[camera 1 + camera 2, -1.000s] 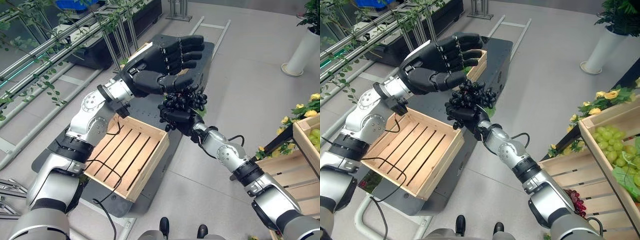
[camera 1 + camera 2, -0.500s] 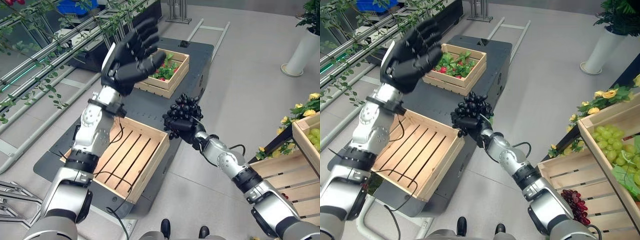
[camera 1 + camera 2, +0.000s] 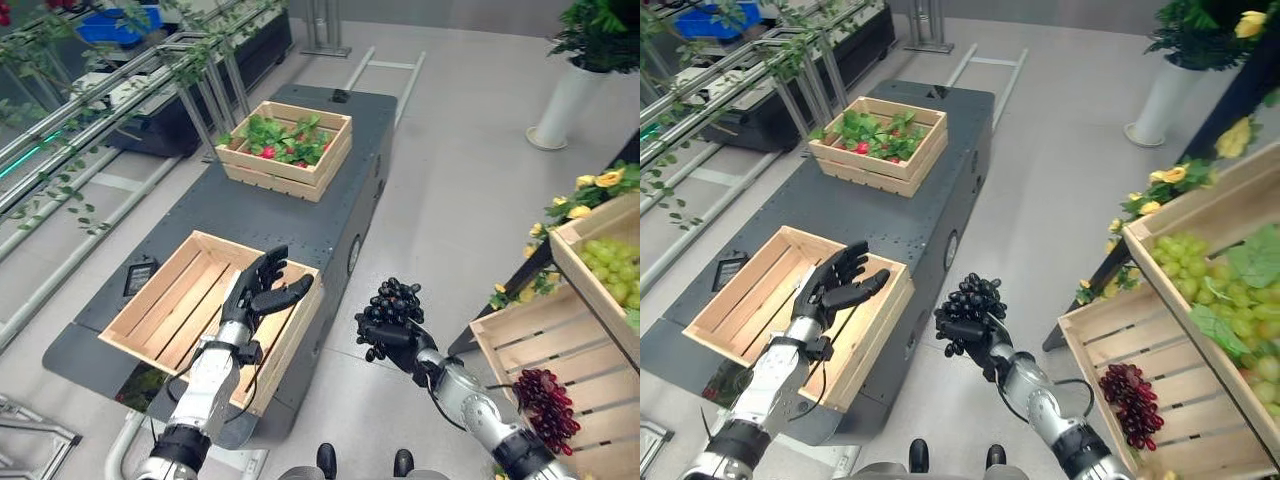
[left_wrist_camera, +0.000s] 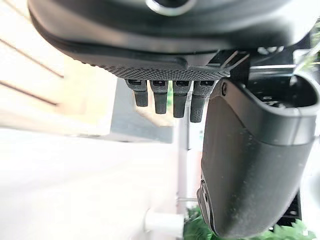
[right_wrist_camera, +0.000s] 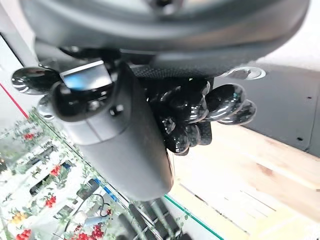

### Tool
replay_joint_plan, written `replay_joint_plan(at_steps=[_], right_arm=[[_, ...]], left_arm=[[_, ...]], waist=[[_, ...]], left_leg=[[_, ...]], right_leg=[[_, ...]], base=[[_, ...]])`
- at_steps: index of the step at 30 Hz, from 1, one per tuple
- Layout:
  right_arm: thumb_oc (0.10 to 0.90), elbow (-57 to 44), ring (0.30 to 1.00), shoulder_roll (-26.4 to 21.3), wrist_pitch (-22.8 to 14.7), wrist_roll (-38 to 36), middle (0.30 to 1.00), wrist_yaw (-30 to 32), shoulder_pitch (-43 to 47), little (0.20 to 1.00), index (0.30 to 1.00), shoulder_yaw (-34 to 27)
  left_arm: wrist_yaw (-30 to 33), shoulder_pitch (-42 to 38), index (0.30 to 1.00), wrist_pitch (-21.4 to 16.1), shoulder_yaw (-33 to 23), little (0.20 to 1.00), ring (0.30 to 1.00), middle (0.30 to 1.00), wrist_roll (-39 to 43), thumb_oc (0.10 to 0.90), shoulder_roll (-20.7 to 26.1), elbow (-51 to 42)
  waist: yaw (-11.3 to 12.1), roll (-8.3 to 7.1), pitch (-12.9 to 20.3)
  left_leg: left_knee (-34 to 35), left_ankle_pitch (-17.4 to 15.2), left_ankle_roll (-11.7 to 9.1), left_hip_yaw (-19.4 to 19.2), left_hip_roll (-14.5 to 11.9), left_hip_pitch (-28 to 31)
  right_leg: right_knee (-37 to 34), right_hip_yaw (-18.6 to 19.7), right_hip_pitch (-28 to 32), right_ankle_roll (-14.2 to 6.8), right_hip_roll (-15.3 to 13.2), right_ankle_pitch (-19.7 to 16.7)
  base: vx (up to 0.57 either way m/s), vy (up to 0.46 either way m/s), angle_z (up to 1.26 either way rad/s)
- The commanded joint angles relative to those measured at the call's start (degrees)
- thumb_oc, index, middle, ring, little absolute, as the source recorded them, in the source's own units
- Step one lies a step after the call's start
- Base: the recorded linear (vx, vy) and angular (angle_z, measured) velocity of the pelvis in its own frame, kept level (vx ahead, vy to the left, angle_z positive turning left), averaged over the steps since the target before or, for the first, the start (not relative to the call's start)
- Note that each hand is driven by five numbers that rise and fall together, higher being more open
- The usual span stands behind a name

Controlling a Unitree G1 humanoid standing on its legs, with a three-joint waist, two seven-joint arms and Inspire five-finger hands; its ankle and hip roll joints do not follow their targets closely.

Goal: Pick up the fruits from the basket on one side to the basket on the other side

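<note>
Right robot hand [image 3: 388,338] is clenched round a bunch of black grapes [image 3: 396,300], held in the air over the grey floor [image 3: 470,150], just off the near right corner of the dark surface [image 3: 300,215]. Right wrist view confirms it: thumb and fingers wrapped round the glossy berries.

Left robot hand [image 3: 258,293] is released, fingers straight and spread, hovering over the right side of the empty slatted wooden crate [image 3: 160,300]. Nothing in it.

Surface: a dark grey low platform with two crates. The empty crate sits at the near end; a second wooden crate [image 3: 288,150] with green leaves and some red fruit sits at the far end, well apart from the first. A small dark device [image 3: 139,277] lies just beside the empty crate's left side.

Room: pale tiled floor. Metal rails [image 3: 90,120] with trailing green vines run along the left. A blue bin [image 3: 110,22] sits far left. White planter [image 3: 560,100] with a leafy plant at far right. On the right, a tiered wooden stand holds crates: green grapes [image 3: 1200,275] above, a dark red grape bunch [image 3: 1130,400] below, yellow flowers [image 3: 590,190] beside.
</note>
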State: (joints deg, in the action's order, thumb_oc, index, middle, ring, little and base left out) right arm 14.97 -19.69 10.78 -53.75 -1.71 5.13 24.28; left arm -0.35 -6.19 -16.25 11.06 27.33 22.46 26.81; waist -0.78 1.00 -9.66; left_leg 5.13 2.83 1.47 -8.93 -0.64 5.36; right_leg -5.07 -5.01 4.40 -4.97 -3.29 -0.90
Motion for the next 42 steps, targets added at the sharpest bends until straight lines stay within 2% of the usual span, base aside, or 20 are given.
replay_joint_plan(at_steps=[1,8,9,11,13,17,19,21,26,29,36,42], right_arm=[[0.4,-7.47,0.3,3.44,-9.11,0.41,0.3,-4.92,2.72,0.3,0.3,-3.07],[0.4,-7.63,0.3,1.41,-10.64,1.18,0.3,-4.45,-0.31,0.3,0.3,-5.95],[0.4,-7.41,0.3,0.93,-11.76,1.81,0.3,-3.84,0.62,0.3,0.3,-6.47],[0.4,-7.25,0.3,0.61,-12.61,2.3,0.3,-3.64,1.49,0.3,0.3,-6.91],[0.4,-7.46,0.3,-0.28,-13.6,3.19,0.3,-3.2,2.75,0.3,0.3,-8.35],[0.4,-8.01,0.3,-1.68,-15.0,5.27,0.3,-2.08,3.39,0.3,0.3,-10.44],[0.4,-7.89,0.3,-3.23,-16.05,6.95,0.3,-1.53,4.19,0.3,0.3,-12.7],[0.4,-7.3,0.3,-4.79,-16.38,7.69,0.3,-1.26,5.46,0.3,0.3,-14.61],[0.4,-6.44,0.3,-7.6,-16.98,9.0,0.3,-0.48,9.78,0.3,0.3,-17.73],[0.4,-5.77,0.3,-8.89,-17.55,8.8,0.3,1.27,12.34,0.3,0.3,-17.95],[0.4,-2.62,0.3,-12.83,-21.72,5.24,0.3,5.67,17.53,0.3,0.3,-21.57],[0.4,5.04,0.3,-18.69,-23.98,5.34,0.3,10.29,22.42,0.3,0.3,-23.87]], left_arm=[[-0.44,-4.99,0.9,-8.72,0.83,0.9,0.9,0.9,-0.64,0.8,-1.56,2.24],[0.67,-4.05,0.9,-8.31,2.92,0.9,0.9,0.9,2.08,0.8,-3.32,0.2],[0.37,-5.44,0.9,-8.74,3.68,0.9,0.9,0.9,3.69,0.8,-3.51,0.53],[0.92,-6.6,0.9,-9.02,4.29,0.9,0.9,0.9,3.98,0.8,-3.94,0.74],[1.72,-8.53,0.9,-9.66,5.32,0.9,0.9,0.9,3.84,0.8,-4.81,1.4],[1.72,-9.78,0.9,-9.9,6.07,0.9,0.9,0.9,3.97,0.8,-5.45,1.31],[1.9,-10.88,0.9,-10.23,6.86,0.9,0.9,0.9,4.08,0.8,-5.81,0.32],[2.53,-12.31,0.9,-10.15,7.61,0.9,0.9,0.9,4.29,0.8,-6.16,-0.55],[4.62,-15.37,0.9,-10.27,8.7,0.9,0.9,0.9,5.12,0.8,-6.63,-3.48],[5.92,-16.75,0.9,-9.8,9.59,0.9,0.9,0.9,5.61,0.8,-6.85,-5.51],[7.41,-18.34,0.9,-7.79,10.81,0.9,0.9,0.9,6.28,0.8,-6.84,-6.95],[5.91,-18.08,0.9,-6.2,11.29,0.9,0.9,0.9,8.09,0.8,-5.39,-7.48]], waist=[[-1.29,-0.7,4.78],[-3.57,-1.39,0.22],[-4.14,-1.64,-1.97],[-4.6,-1.9,-3.78],[-5.65,-2.62,-7.24],[-6.54,-3.71,-10.54],[-7.19,-4.71,-13.39],[-7.82,-4.88,-15.57],[-8.79,-5.36,-19.6],[-8.84,-5.53,-20.14],[-8.14,-5.84,-20.14],[-6.44,-6.1,-20.14]], left_leg=[[-0.13,-3.34,0.61,0.44,2.27,0.67],[-1.94,-3.59,0.94,-2.94,1.52,-0.67],[-3.92,-3.94,1.01,-3.44,1.26,-2.23],[-5.71,-4.26,0.96,-3.87,1.05,-3.64],[-9.4,-5.05,0.81,-4.65,0.56,-6.32],[-14.82,-6.78,0.65,-5.67,0.05,-9.41],[-21.08,-9.09,0.55,-7.22,-0.64,-12.73],[-26.04,-11.25,-0.17,-7.17,-1.46,-15.1],[-33.9,-11.99,-0.95,-8.34,-3.54,-21.32],[-36.38,-11.72,-1.35,-8.8,-4.18,-24.89],[-40.47,-13.08,-0.92,-7.12,-3.62,-32.89],[-41.27,-13.41,-1.11,-5.32,-3.34,-34.84]], right_leg=[[0.07,-0.5,-1.24,2.52,0.78,-2.26],[1.47,1.67,-3.37,2.77,1.58,-2.77],[4.22,1.87,-5.35,2.98,1.81,-2.04],[6.15,2.08,-6.89,3.16,2.05,-1.56],[9.5,2.48,-9.58,3.56,2.54,-0.83],[12.99,2.5,-12.11,4.01,2.88,0.13],[16.5,1.71,-14.92,4.41,2.89,1.0],[18.98,1.36,-16.52,4.48,3.2,2.41],[22.83,0.61,-21.63,5.53,4.5,3.47],[24.54,-0.01,-25.09,5.76,5.0,3.79],[29.05,-1.06,-32.86,5.76,5.67,4.25],[29.11,-2.07,-33.55,5.82,5.75,3.98]], base=[[-0.05,0.016,-0.33],[-0.08,0.033,-0.37],[-0.18,0.029,-0.22],[-0.23,0.028,-0.27],[-0.22,0.027,-0.41],[-0.14,0.018,-0.2],[-0.14,0.014,-0.13],[-0.05,0.035,-0.16],[-0.08,0.029,-0.05],[-0.08,0.031,-0.08],[-0.07,0.004,0.05],[-0.04,-0.061,0.11]])
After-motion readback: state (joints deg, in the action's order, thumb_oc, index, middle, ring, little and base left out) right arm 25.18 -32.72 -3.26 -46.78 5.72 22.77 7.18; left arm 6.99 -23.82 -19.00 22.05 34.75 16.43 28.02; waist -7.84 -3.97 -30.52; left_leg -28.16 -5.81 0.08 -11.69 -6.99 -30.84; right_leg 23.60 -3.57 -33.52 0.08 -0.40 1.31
